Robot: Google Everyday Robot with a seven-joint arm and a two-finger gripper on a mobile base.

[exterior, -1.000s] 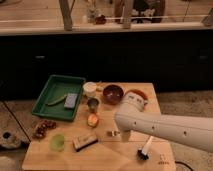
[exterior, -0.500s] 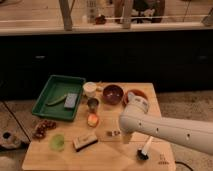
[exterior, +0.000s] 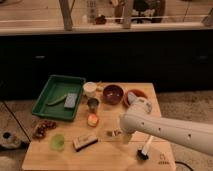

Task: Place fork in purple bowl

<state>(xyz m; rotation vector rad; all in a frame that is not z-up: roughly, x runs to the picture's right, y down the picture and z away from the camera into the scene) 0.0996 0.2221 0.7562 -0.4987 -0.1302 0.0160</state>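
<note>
The purple bowl (exterior: 113, 94) stands upright at the back middle of the wooden table (exterior: 60, 159), dark maroon and glossy. My white arm (exterior: 170, 131) reaches in from the lower right. My gripper (exterior: 114, 133) is low over the table's middle front, in front of the purple bowl and well apart from it. The fork does not show clearly; it may be under the gripper or hidden by the arm.
An orange-red bowl (exterior: 136, 95) sits right of the purple bowl, partly behind my arm. Left of it are a steel cup (exterior: 93, 103), a white cup (exterior: 90, 88) and a green tray (exterior: 57, 97). A white-handled brush (exterior: 146, 149), a brown block (exterior: 85, 142) and a green cup (exterior: 58, 142) lie in front.
My arm has shifted slightly over the right half of the table; the gripper stays low near the middle front. The bowls and other things have not moved.
</note>
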